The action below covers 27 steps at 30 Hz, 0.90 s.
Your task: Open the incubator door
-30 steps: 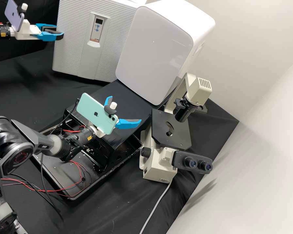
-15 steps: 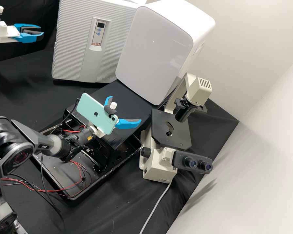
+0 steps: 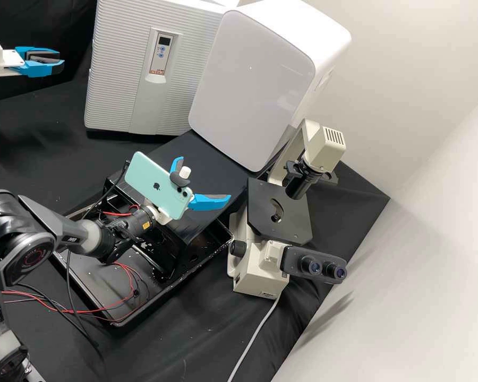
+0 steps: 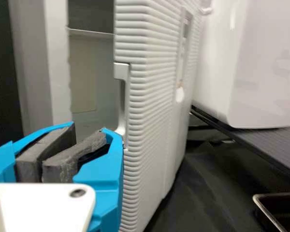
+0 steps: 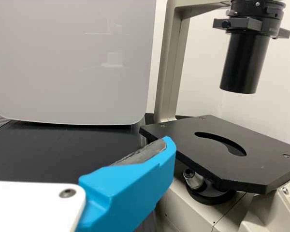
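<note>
The incubator door (image 4: 145, 77) stood ajar.
High view: my left gripper (image 3: 62, 63) had its fingers together; my right gripper's (image 3: 204, 178) were wide apart. Left wrist view: a gap ran beside the handle (image 4: 122, 96); I judged it best to slip the joined tips behind that edge and sweep outward gently. Right wrist view: one finger sat near the microscope (image 5: 232, 154), best left alone.
</note>
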### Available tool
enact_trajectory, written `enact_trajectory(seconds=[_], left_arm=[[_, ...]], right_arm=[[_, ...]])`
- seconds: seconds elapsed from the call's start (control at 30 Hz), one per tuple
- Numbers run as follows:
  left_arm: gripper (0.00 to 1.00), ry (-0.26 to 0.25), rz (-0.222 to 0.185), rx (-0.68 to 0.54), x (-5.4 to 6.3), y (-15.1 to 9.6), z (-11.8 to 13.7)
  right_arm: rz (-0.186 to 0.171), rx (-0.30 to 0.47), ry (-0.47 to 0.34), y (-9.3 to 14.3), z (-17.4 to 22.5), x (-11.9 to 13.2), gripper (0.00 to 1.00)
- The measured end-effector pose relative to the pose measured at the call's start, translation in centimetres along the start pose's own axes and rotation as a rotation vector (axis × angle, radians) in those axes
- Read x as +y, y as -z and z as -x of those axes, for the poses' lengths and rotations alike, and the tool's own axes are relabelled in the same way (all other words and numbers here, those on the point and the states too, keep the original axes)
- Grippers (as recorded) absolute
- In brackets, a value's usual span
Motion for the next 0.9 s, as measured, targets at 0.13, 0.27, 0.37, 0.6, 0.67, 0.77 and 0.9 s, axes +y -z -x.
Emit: enact_trajectory(seconds=[0.13,0.27,0.37,0.6,0.67,0.77,0.9], left_arm=[[0.0,-0.016,-0.004,0.065,-0.1,1.1,-0.7],[0.0,-0.033,-0.043,0.131,0.2,2.6,-1.9],[0.0,-0.046,-0.058,0.187,0.6,3.9,-2.9],[0.0,-0.066,-0.095,0.247,1.7,5.6,-5.6],[0.0,-0.072,-0.108,0.24,2.1,5.6,-6.4],[0.0,-0.08,-0.118,0.223,2.6,5.3,-7.4],[0.0,-0.067,-0.151,0.163,2.7,4.2,-8.7]], right_arm=[[0.0,0.0,0.0,0.0,0.0,0.0,1.0],[0.0,0.0,0.0,0.0,0.0,0.0,1.0],[0.0,0.0,0.0,0.0,0.0,0.0,1.0],[0.0,0.0,0.0,0.0,0.0,0.0,1.0],[0.0,0.0,0.0,0.0,0.0,0.0,1.0],[0.0,0.0,0.0,0.0,0.0,0.0,1.0],[0.0,0.0,0.0,0.0,0.0,0.0,1.0]])
